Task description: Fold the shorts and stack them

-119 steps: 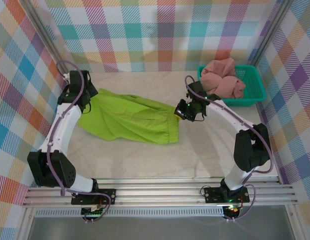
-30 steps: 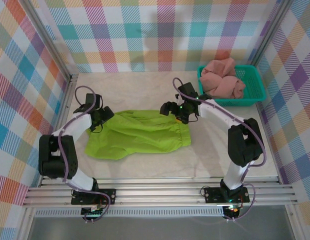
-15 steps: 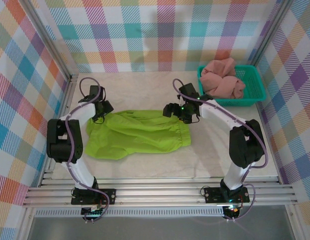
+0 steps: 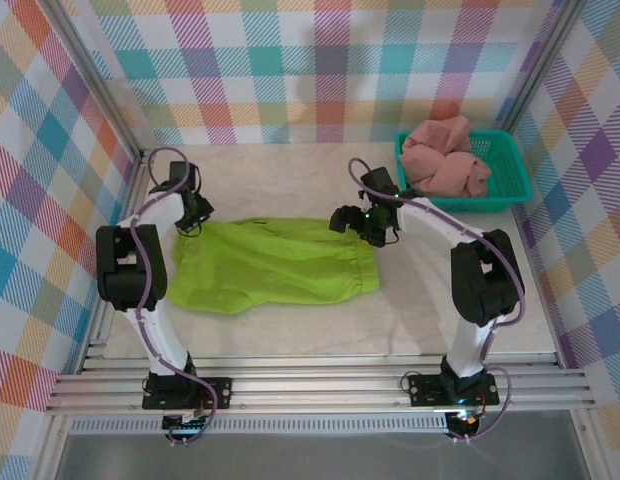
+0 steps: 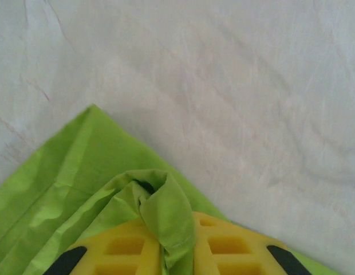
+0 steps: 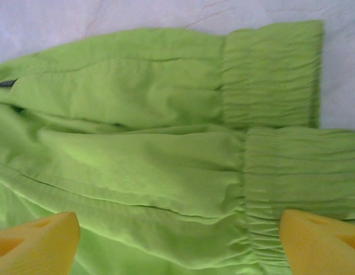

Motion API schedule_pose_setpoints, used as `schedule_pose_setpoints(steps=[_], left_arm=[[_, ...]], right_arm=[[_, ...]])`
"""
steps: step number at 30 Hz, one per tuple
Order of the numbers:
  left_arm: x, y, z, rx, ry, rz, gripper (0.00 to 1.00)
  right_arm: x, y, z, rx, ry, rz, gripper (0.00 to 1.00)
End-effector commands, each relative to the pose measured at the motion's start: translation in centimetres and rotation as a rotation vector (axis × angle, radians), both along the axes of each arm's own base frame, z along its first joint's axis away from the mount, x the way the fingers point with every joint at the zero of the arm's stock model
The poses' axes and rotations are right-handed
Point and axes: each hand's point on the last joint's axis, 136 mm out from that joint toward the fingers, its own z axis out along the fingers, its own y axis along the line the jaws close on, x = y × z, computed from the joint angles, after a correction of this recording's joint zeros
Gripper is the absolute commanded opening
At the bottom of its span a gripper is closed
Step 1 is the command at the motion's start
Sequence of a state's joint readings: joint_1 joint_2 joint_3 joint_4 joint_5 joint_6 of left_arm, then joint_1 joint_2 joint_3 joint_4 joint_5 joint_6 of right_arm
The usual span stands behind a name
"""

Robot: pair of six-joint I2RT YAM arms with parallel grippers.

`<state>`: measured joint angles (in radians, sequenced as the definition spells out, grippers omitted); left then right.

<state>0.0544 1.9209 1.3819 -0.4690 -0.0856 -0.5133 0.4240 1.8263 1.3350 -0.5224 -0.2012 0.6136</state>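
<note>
As the lime green shorts (image 4: 275,265) lie spread flat across the middle of the bench (image 4: 290,330), the left claw (image 4: 193,215) at their far left corner is pressed together on a raised fold of the cloth, which is pinched between its yellow fingers (image 5: 149,258). The right claw (image 4: 352,222) hangs over the gathered waistband at the far right end, its yellow fingers (image 6: 34,240) spread wide and gripping nothing; whether they touch the cloth I cannot tell. Farther back in the right corner, the pink shorts (image 4: 445,155) sit bunched in a teal basket (image 4: 515,185), well apart from the green pair.
</note>
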Motion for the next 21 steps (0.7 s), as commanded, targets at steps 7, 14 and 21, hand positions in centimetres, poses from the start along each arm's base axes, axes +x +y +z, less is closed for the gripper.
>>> schedule_pose_setpoints(steps=[7,14,21], left_arm=[[-0.6,1.6,-3.8,-0.043,0.106,0.063,0.16],[0.5,0.7,-1.3,-0.122,-0.006,0.024,0.62],[-1.2,-1.7,6.8,-0.172,-0.186,-0.062,0.99]], right_arm=[[3.4,-1.2,-4.1,0.061,0.09,-0.125,0.9],[3.4,-0.9,0.0,0.126,-0.022,-0.112,0.91],[-0.8,-3.2,1.8,0.055,-0.091,-0.037,0.93]])
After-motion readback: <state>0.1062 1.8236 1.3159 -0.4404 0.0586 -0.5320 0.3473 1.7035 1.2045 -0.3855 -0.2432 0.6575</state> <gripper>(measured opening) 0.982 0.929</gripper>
